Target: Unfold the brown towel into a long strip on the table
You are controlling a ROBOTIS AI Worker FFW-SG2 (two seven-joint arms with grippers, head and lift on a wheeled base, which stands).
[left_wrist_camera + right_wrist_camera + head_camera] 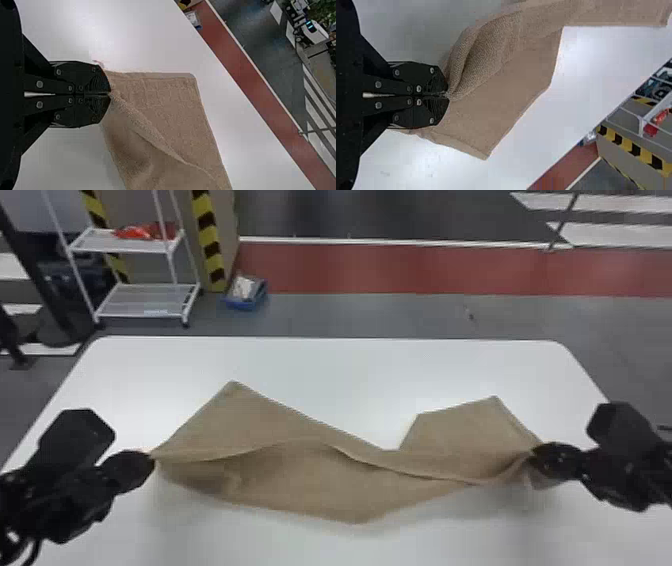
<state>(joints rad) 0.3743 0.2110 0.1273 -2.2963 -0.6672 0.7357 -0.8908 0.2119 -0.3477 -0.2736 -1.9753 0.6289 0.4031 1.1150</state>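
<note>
Pinching the limp brown cloth towel are my black left gripper and right gripper. It's seeming light; I'm favouring ends.

We can read no words, labels, brands or numbers in the three views. As for signs, we make out bands of slanted black and yellow warning stripes in the head view, running up the edges of a tall grey-brown panel beside an open-framed white metal rack with shelves. We see such striping along the panel in the right wrist view too, and it bears no lettering we can read.
</note>
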